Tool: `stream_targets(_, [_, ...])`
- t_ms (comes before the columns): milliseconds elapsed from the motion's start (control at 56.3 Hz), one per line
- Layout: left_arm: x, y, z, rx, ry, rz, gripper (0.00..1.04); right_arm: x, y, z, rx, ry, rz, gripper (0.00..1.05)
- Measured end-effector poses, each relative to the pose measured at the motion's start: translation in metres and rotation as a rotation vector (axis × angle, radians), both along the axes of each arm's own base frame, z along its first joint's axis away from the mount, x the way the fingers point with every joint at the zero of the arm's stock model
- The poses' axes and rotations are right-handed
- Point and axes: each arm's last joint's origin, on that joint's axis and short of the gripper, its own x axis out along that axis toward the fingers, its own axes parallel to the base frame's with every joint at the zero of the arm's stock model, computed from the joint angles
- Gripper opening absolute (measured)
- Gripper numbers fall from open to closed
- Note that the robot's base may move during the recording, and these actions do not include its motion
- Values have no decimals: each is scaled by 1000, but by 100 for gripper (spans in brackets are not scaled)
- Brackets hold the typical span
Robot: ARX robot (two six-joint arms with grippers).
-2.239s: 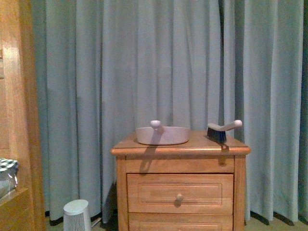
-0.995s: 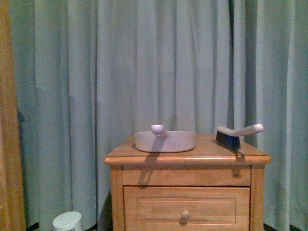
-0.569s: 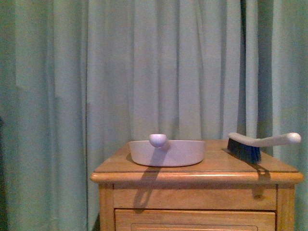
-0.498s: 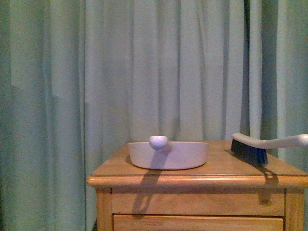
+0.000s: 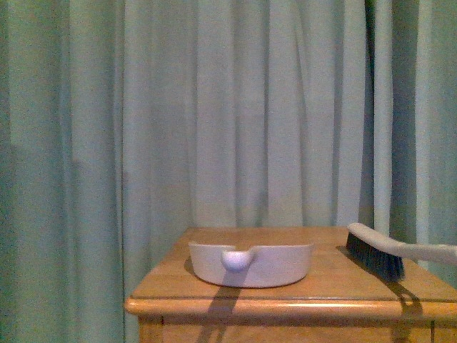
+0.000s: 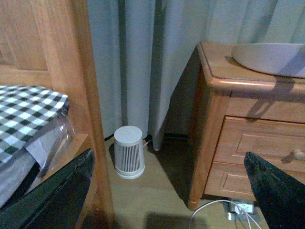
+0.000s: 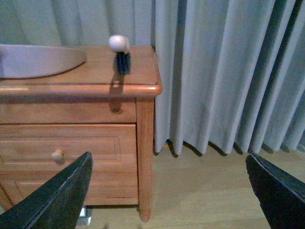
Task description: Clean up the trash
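Left claw shows in its wrist view as two dark fingers spread wide with nothing between them. The right claw is likewise wide apart and empty. Neither claw shows in the front view.

Beyond the left claw, a small white ribbed cylinder stands on the floor between a wooden bed frame and the desk. A black-and-white checked pillow lies inside the bed frame. A white cable lies on the floor by the desk leg. Only this view shows these things now.

The right wrist view alone shows the bare wooden floor to the desk's right.

On the desk top a pinkish dustpan sits with its knobbed handle toward the camera. A brush with dark bristles lies to its right, apart from it.

Compared with two seconds ago, the front camera is closer and higher. The drawers, the bed frame and the cylinder have left that view, and the brush handle now runs off the right edge.

A grey-green curtain hangs behind.

The trash shows in no view, so its place cannot be told.
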Motion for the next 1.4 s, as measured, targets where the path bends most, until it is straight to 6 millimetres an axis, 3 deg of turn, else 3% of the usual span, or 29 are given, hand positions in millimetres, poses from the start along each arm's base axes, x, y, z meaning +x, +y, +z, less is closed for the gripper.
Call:
stream_targets(320, [0, 0, 0, -6, 3, 3, 97, 0, 0, 0, 1, 0, 0, 97])
stream_targets(427, [11, -1, 10, -150, 169, 28, 97, 0, 0, 0, 1, 0, 2, 97])
stream_targets(551, [58, -4, 79, -101, 226, -52, 97, 0, 0, 0, 1, 0, 1, 97])
stream_targets(640, [111, -11, 128, -14, 336, -63, 97, 0, 0, 0, 1, 0, 1, 97])
stream_targets(711, [148, -27, 154, 36, 380, -77, 97, 0, 0, 0, 1, 0, 1, 97])
stream_targets(764, [180, -52, 176, 66, 403, -98, 97, 0, 0, 0, 1, 0, 1, 97])
stream_targets(853, [210, -92, 193, 86, 428, -142, 97, 0, 0, 0, 1, 0, 1, 97])
stream_targets(960, [231, -136, 197, 95, 461, -180, 97, 0, 0, 0, 1, 0, 1, 97])
stream_targets(1102, [248, -184, 185, 76, 524, -198, 97, 0, 0, 0, 1, 0, 1, 97])
stream_targets(1226, [252, -210, 165, 66, 589, -208, 97, 0, 0, 0, 1, 0, 1, 97])
stream_targets(1404, [258, -228, 140, 66, 641, -213, 97, 0, 0, 0, 1, 0, 1, 97])
